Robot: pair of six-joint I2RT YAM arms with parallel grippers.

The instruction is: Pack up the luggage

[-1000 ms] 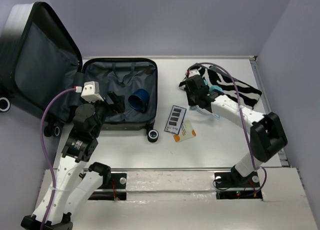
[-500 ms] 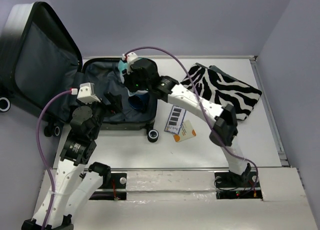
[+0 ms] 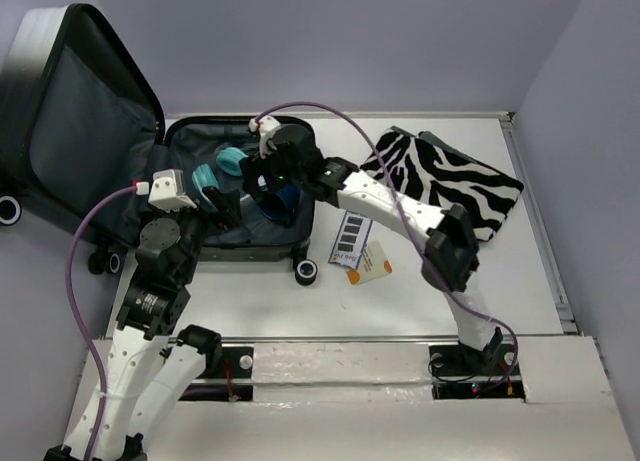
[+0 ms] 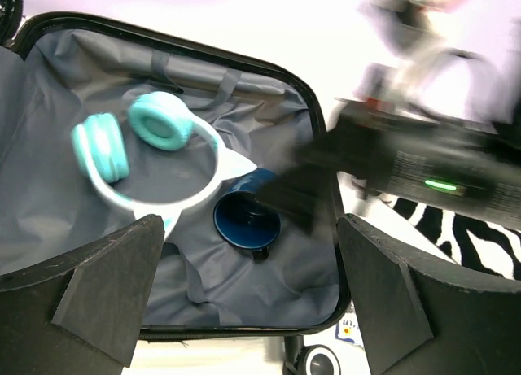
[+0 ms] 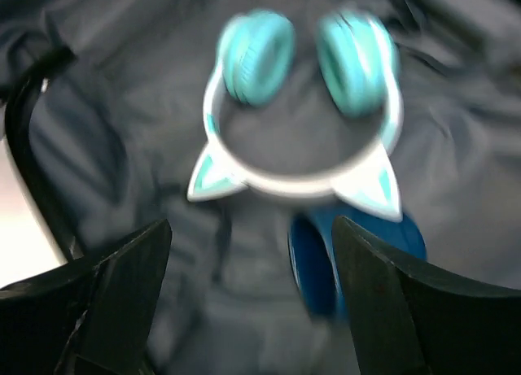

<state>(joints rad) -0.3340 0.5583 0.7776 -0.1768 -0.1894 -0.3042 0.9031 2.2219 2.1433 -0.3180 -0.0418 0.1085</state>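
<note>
Jaws wide above open, grey-lined, black-shelled luggage (image 3: 190,146)

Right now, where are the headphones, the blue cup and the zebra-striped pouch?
headphones (image 4: 167,121): left wrist view, on one teal ear pad.
blue cup (image 4: 244,220): left wrist view, on its dark opening.
zebra-striped pouch (image 3: 465,176): top external view, on its striped upper face.

Luggage (image 3: 190,141) open — teal headphones (image 3: 232,161), blue cup (image 3: 277,204) inside; right hand (image 3: 260,186) above them; zebra pouch (image 3: 450,181) on table (image 3: 420,291).
</note>
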